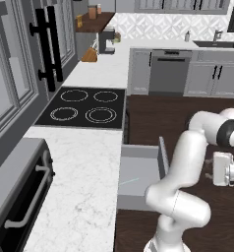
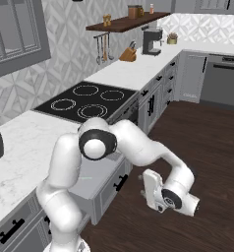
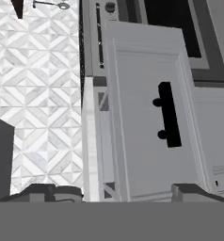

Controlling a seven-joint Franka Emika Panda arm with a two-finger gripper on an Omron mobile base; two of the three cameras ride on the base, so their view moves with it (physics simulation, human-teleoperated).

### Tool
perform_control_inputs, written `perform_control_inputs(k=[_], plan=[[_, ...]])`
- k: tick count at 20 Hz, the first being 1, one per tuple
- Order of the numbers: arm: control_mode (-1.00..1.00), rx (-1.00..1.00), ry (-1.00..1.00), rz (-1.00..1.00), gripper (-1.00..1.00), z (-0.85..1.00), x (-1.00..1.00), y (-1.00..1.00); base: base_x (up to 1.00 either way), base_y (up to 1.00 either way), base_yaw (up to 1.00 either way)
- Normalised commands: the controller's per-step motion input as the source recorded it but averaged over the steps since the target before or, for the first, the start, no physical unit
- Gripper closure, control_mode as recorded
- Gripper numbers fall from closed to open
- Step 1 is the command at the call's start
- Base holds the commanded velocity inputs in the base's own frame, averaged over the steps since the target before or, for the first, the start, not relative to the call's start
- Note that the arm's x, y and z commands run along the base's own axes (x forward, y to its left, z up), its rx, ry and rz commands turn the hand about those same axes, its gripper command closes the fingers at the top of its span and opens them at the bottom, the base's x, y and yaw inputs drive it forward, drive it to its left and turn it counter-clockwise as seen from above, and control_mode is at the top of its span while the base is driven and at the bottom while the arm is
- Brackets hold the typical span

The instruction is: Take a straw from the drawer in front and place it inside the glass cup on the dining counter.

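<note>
Drawer (image 1: pixel 138 174) stands pulled out from the cabinet run under the marble worktop (image 1: pixel 84 182), just past the worktop's front edge, jutting over the dark wood floor (image 1: pixel 153 110). Grey inside, mostly bare. One thin pale sliver, maybe a straw (image 1: pixel 129 181), lies on the drawer bottom toward the near end; too faint to be sure. From the right base view the drawer's front panel (image 2: pixel 111 184) faces the floor side, with its black handle (image 2: pixel 121 182) running along it.

Arm folded over the drawer, elbow high, forearm dropping to the floor side. Fingers (image 1: pixel 208 173) sit well out from the drawer front, over the floor, not above the drawer box. In the right base view the hand (image 2: pixel 156 191) hangs low beside the front panel, apart from it, pointing back toward the cabinets.

Hand view: looks square onto the drawer front (image 3: pixel 151 127) and black handle (image 3: pixel 169 114). Two dark fingertips (image 3: pixel 191 190) rise far apart at the bottom corners, so the fingers are spread wide, nothing between them.

Black cooktop (image 1: pixel 87 106) is set in the worktop beyond the drawer. Black toaster oven (image 1: pixel 20 197) at the near left corner.
</note>
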Motion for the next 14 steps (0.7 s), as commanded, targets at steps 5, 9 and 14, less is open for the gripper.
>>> perform_control_inputs(k=[5,9,14], plan=[[-1.0,-0.37,0.11,0.0,-1.0,1.0,0.0,0.85,0.0,0.0,0.0],[-1.0,-0.39,0.18,0.0,-1.0,0.99,0.14,0.99,0.0,0.0,0.0],[-1.0,-0.32,0.22,0.01,-1.0,0.54,0.36,0.91,0.0,0.0,0.0]])
